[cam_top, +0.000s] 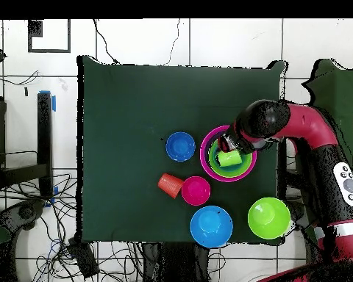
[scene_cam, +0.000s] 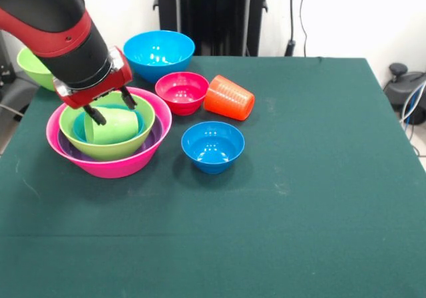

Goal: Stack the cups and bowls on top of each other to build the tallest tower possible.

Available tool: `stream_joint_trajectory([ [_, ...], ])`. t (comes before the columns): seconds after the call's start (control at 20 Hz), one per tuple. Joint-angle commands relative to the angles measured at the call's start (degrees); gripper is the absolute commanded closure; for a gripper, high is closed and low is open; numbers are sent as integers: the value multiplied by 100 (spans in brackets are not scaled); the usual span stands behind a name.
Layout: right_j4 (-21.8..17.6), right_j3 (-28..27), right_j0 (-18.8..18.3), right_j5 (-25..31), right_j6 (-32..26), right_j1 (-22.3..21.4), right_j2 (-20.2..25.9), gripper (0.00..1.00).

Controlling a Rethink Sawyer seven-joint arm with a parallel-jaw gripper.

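- Gripper (scene_cam: pixel 111 108) sits low over the nested bowl stack at the table's left side in the front view; red-and-black arm (scene_cam: pixel 60 28) comes in from the upper left.
- Fingers (scene_cam: pixel 97 117) are spread apart, one tip on each side of the lime-green cup's upper end; not clear whether they touch it.
- Lime-green cup (scene_cam: pixel 114 126) lies tilted on its side inside the stack, mouth toward the left in the front view.
- Stack from outside in: pink bowl (scene_cam: pixel 113 163), purple bowl (scene_cam: pixel 70 145) showing only as a rim, lime-green bowl (scene_cam: pixel 110 148), teal bowl (scene_cam: pixel 79 128) under the cup.
- Overhead view shows the same nest (cam_top: pixel 227 156) near the table's right edge, gripper over it.
- Small blue bowl (scene_cam: pixel 213 146) stands upright alone on the green table (scene_cam: pixel 299 198), right of the stack, apart from it.
- Red bowl (scene_cam: pixel 182 92) upright behind it; orange cup (scene_cam: pixel 229 98) lies on its side just beside the red bowl, touching or nearly.
- Large blue bowl (scene_cam: pixel 159 54) upright near the far edge.
- Second lime-green bowl (scene_cam: pixel 33 66) at the far left, partly hidden by the arm; the overhead view shows it (cam_top: pixel 268 217) at the table's corner.
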Motion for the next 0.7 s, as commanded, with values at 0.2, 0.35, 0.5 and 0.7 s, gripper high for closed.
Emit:
stream_joint_trajectory([
  [0.2,-613,-306,179,-862,-1757,-32,-31,0],
  [0.35,-649,-342,217,-843,-1748,-144,-72,0],
  [0.5,-645,-370,231,-758,-1790,-212,-118,0],
  [0.7,-703,-516,274,-670,-1921,-173,-151,0],
])
